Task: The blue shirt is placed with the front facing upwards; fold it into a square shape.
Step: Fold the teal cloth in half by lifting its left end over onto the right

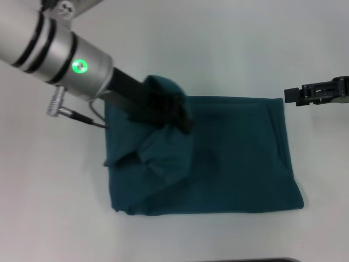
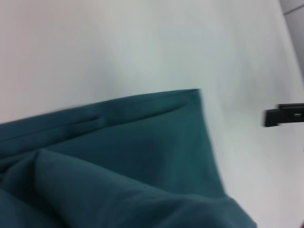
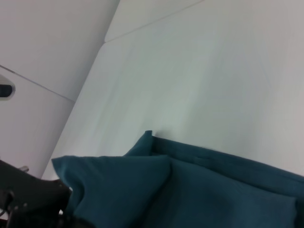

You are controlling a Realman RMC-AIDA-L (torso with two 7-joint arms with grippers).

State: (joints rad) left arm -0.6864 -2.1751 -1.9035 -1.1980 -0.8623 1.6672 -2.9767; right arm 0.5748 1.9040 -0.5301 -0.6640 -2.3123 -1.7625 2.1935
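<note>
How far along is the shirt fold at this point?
The blue shirt is already a compact rectangle on the table. The left gripper holds a raised bunch of its left part over the middle; laying it flat remains. The right gripper sits off the cloth.

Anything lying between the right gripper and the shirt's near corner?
No. In the head view, only bare white table separates the right gripper from the blue shirt.

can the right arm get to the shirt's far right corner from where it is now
Probably yes. The right pincer hangs just beside the far right corner of the blue shirt, nothing lies between them, and the left pincer is busy with cloth at the other end.
</note>
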